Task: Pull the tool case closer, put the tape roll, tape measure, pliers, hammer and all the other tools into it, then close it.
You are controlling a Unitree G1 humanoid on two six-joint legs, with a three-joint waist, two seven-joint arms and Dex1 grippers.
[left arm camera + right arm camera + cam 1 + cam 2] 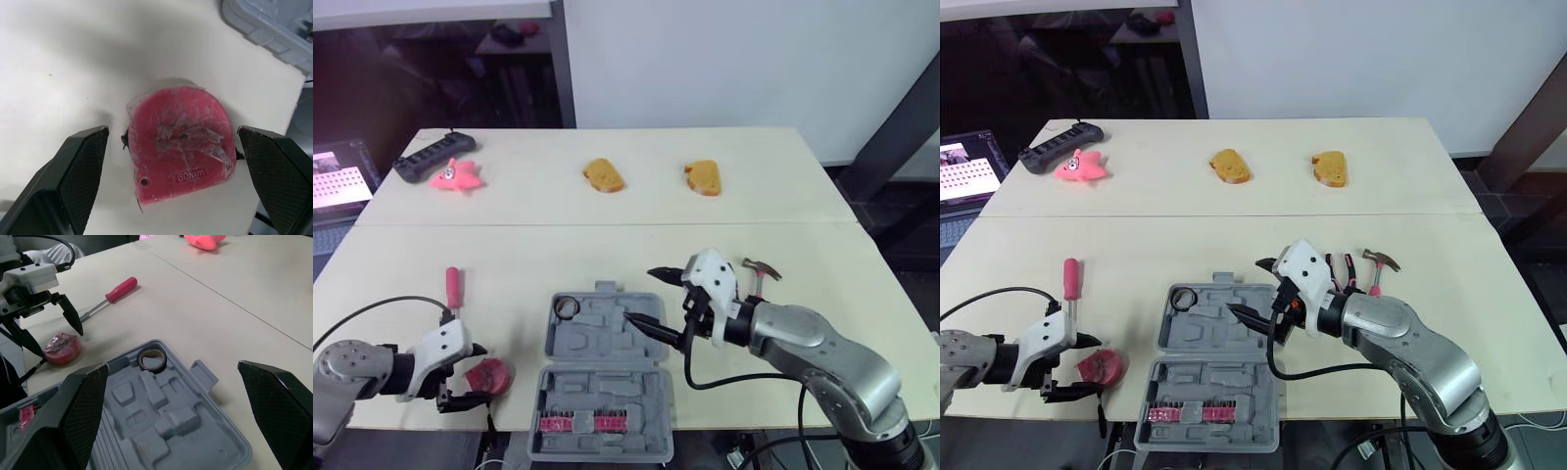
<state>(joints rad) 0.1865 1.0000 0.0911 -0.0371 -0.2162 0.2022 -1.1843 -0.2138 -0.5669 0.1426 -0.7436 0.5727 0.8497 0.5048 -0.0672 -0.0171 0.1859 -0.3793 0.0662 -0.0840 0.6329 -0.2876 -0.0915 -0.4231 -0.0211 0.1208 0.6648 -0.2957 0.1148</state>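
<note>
Blocking most of the pliers [1341, 265], right tool [1245, 286] gapes, seemingly over case [1234, 377].

The grey plastic tool case [607, 343] is lying open at the bench's near edge, the black tape roll [567, 307] sitting in its far-left recess. The round red tape measure [489, 374] is lying flat just left of it, with the red-handled screwdriver [454, 289] lying farther back. The pink-handled pliers [1340, 264] and small hammer [762, 269] are lying to its right.
</note>
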